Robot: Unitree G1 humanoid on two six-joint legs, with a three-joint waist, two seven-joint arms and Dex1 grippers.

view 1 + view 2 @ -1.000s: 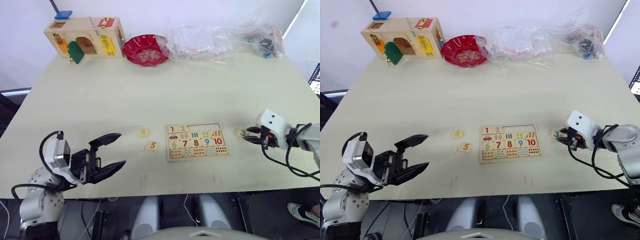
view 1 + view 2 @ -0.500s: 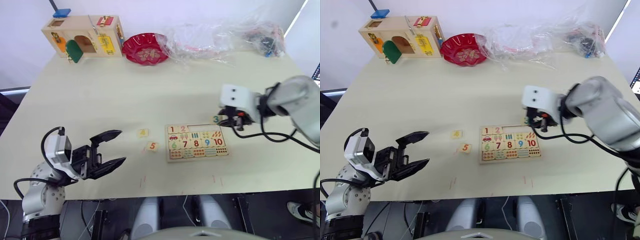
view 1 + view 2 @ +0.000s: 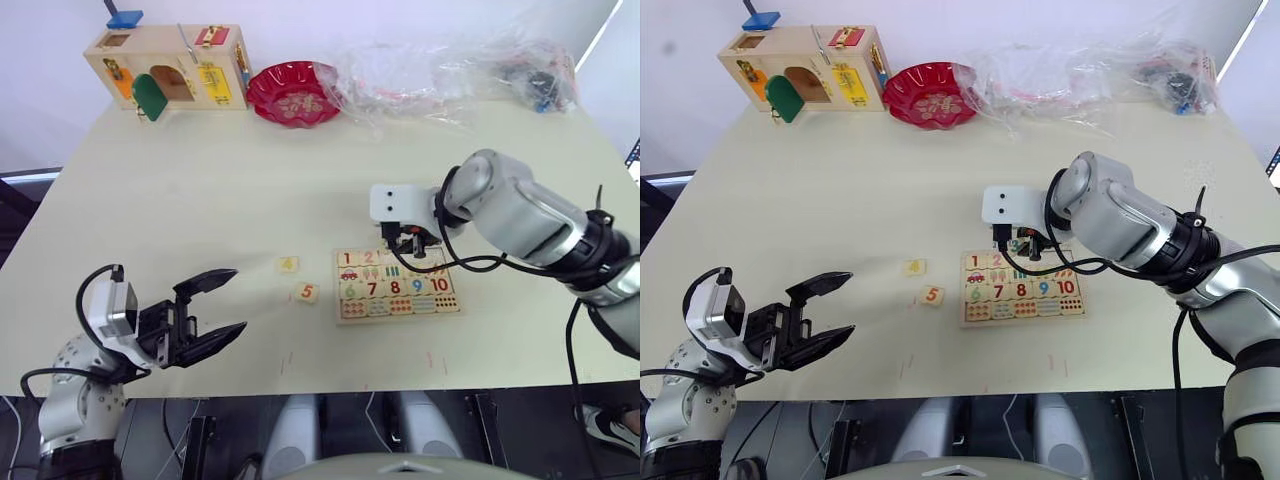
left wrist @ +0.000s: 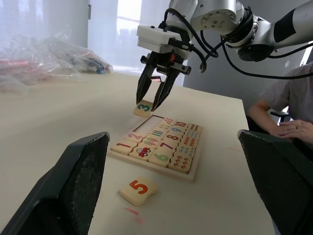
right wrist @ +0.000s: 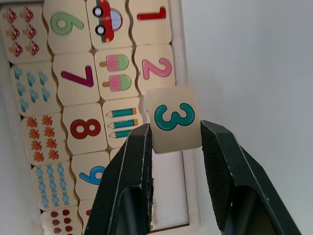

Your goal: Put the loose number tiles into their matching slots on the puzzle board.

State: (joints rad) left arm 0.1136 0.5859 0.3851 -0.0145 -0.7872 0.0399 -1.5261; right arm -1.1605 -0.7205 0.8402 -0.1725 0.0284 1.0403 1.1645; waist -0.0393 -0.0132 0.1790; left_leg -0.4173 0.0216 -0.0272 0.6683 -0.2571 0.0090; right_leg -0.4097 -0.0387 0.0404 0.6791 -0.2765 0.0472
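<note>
Right wrist view: the right gripper (image 5: 173,147) is clamped on a small pale wooden tile printed with a teal 3 (image 5: 173,119), one black finger pressed against each side edge. The tile hangs above the flat pale wooden puzzle board (image 3: 396,282), just past the seated tile with the pink 2 (image 5: 156,68) and over the near end of the bare strip of slots (image 5: 171,191) in the top row. About two seconds ago this gripper was low on the worktop (image 3: 200,190) well to the right of the board, closed on the 3 there; about a second ago it was carrying the tile past the board's far right corner. So the pick is done and the carry is nearly over. In my judgement what remains is to line the tile up square with the third recess and lower it in; it looks slightly twisted against the row, which could make it catch on the rim.

The left gripper (image 3: 212,315) hangs open and empty near the front edge of the worktop, much as before. Two more loose tiles, a yellow 4 (image 3: 288,265) and an orange 5 (image 3: 307,292), lie on the worktop just left of the board.
</note>
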